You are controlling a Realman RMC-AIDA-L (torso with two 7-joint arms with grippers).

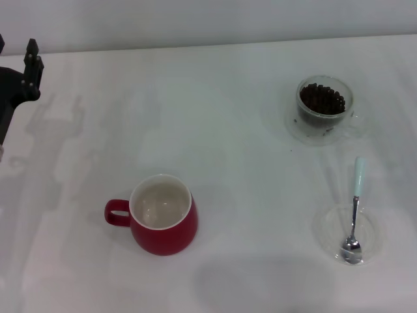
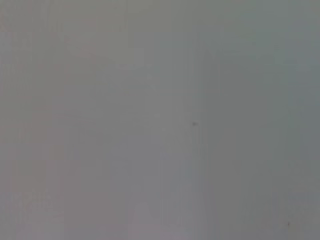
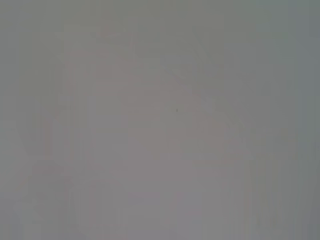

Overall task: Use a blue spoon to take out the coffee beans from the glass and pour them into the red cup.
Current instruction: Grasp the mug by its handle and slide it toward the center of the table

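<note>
The left gripper (image 1: 29, 65) sits at the far left edge of the head view, raised near the back of the work area. Only part of its dark body and one upright finger (image 1: 32, 51) show, so the set of its fingers cannot be made out. The left arm runs off the frame's edge. The right arm and its gripper appear in no view.

One high head view, two blank wrist views

The head camera looked forward and down over the white tabletop (image 1: 228, 85), taking in the whole layout from some way off; both wrist cameras showed only featureless grey, sharing nothing recognisable with it.
</note>
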